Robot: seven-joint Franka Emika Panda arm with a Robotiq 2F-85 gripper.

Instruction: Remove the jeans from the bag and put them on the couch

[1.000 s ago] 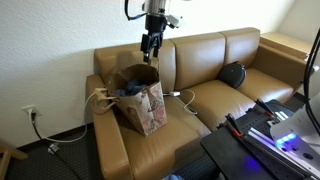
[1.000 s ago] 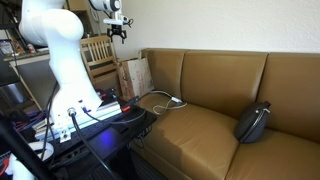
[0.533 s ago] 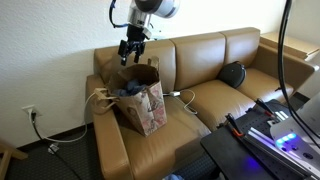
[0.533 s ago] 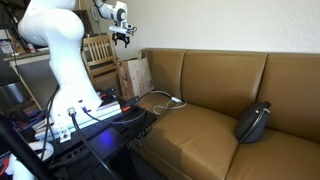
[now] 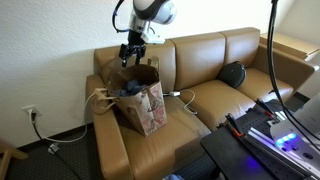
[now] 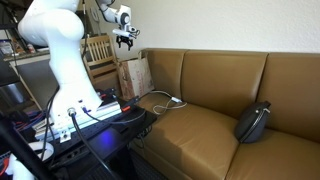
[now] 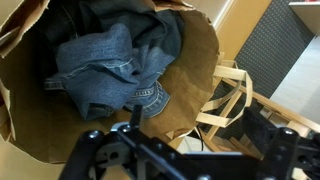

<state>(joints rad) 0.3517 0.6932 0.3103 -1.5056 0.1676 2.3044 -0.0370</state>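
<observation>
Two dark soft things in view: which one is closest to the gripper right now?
The jeans, blue denim bunched inside the bag, just below the gripper. The black case lies farther along the couch, near its other end.

Bag (image 7: 197,70) mouth: open, unobstructed from above | interior: jeans (image 7: 105,65) heaped 9–12 o'clock | flat paper handles (image 7: 230,100): outside rim, 3 o'clock

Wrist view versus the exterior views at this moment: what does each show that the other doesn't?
Wrist view only: the jeans crumpled in a heap inside the bag, seams visible. Exterior views only: most of the couch, the black case, the arm. Shared: the bag, its pale handles, the gripper above it, a glimpse of denim.
</observation>
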